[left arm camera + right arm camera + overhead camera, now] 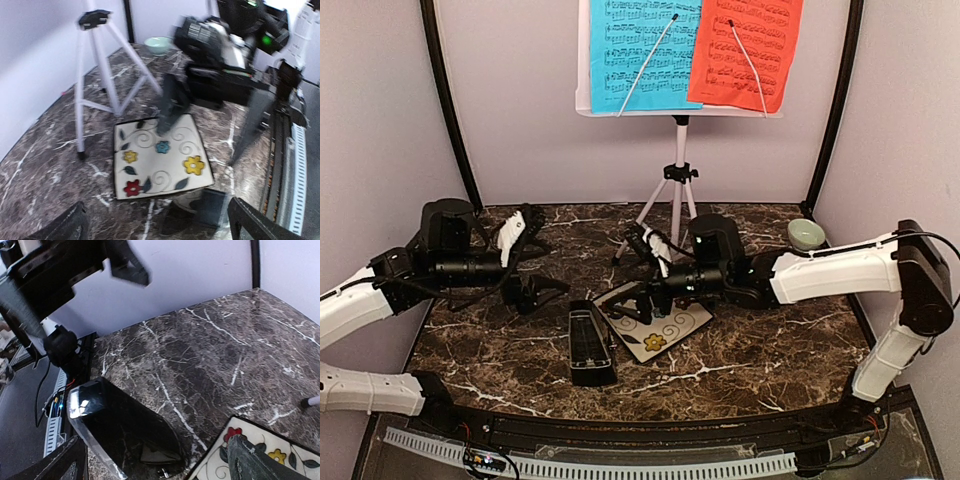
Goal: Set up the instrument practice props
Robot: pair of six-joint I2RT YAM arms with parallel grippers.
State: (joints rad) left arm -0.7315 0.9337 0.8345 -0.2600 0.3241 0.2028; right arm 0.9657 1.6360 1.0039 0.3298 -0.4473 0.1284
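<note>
Your right gripper is spread wide and empty, facing the metronome, which lies on its side beside the tile. Pinch its narrow flanks squarely, then tip it upright gently. Your left gripper is also open and empty.

From above, the blue sheet and red sheet, far behind the floral tile, run off the top edge. In my left wrist view, the right arm over the tile is a blur. My right wrist view crops the tile at the bottom edge, and the metronome beside it is also partly cut off.
</note>
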